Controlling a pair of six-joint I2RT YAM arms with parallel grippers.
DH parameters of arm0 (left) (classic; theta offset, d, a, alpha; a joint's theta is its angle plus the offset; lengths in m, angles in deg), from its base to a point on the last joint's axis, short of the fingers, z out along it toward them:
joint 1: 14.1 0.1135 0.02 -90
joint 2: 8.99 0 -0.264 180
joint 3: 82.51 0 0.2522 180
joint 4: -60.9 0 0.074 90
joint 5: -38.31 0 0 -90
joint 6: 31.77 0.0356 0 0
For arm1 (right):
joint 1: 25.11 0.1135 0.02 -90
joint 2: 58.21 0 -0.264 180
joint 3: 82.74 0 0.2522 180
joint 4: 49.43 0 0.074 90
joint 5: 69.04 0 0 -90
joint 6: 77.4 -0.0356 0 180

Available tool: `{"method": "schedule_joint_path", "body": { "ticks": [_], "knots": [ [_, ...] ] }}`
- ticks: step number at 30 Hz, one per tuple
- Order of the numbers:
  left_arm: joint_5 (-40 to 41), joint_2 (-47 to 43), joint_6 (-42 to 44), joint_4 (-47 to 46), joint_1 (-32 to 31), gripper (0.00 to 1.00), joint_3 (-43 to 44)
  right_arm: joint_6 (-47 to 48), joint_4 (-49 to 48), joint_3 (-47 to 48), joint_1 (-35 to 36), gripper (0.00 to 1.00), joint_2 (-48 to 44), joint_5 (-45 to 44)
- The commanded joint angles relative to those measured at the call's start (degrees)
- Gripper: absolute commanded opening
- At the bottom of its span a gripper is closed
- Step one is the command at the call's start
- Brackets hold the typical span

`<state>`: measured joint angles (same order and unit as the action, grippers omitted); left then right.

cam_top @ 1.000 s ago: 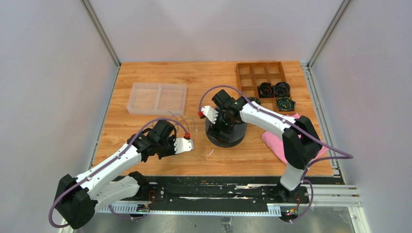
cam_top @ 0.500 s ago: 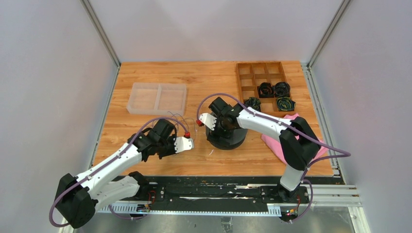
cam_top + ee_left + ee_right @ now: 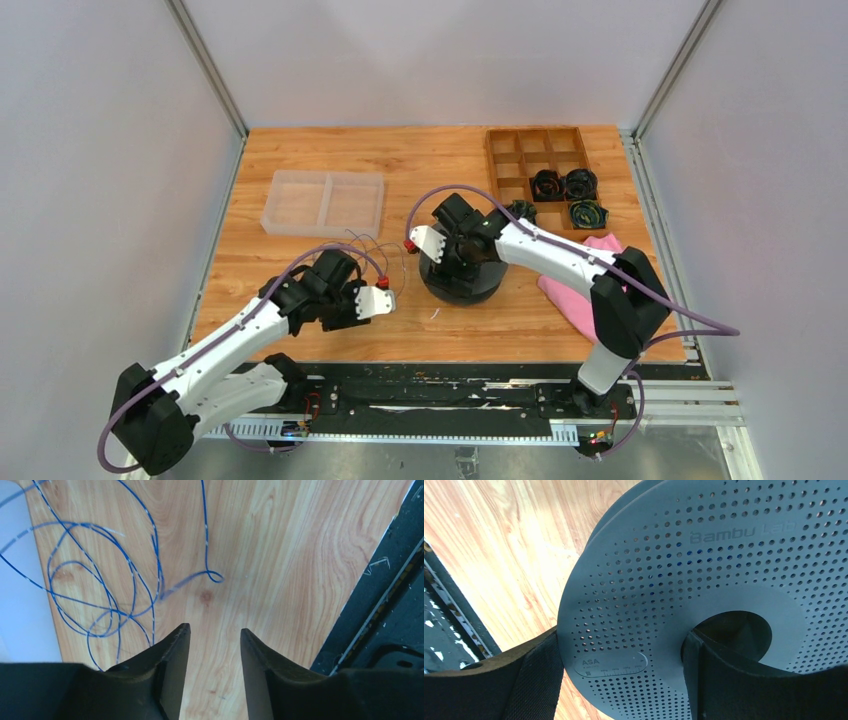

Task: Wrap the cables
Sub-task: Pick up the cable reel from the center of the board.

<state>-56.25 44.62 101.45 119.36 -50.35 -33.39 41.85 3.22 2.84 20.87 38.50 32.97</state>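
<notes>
Pick-up stage of wrapping the cable point(image 3: 205, 530), to judge by so much slack lying about. At left, hovering low over the table point(image 3: 280, 555) with the left gripper point(image 3: 215, 628), jaws partly parted and holding nothing, wire just ahead and off to one side. At right, sitting astride the spool point(image 3: 724, 555) with the right gripper point(image 3: 619, 637), one finger outside the rim, the other in the hub hole, jaws spread wide. Most likely clamping the flange, not merely bracketing it.

Lying loose on the wood between tray point(image 3: 323, 203) and spool: very thin blue wire, limp, in several overlapping round loops. One strand running out from the loops bent into a small hook, nearest the left fingers.

Probably next: reaching forward to that hooked bend, closing finely on it, then bringing it across to the spool. Calls for a precise pinch on so thin a strand lying flat, and for a steady hold on the flange.
</notes>
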Motion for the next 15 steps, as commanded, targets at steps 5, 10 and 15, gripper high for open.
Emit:
{"method": "schedule_joint_path", "body": {
  "ticks": [5,10,15],
  "knots": [
    [6.1,-3.6,4.8,8.6,-0.5,0.6,3.0,-2.6,1.7,6.3,-2.2,0.19,-4.3,5.5],
    [6.9,-5.5,5.0,9.4,-0.6,0.71,6.2,-5.3,1.9,7.2,-5.2,0.15,-5.8,11.2],
    [2.5,-3.9,1.8,8.5,-0.5,0.78,11.2,-8.7,0.7,6.0,-9.5,0.11,-7.5,18.0]
  ]
}}
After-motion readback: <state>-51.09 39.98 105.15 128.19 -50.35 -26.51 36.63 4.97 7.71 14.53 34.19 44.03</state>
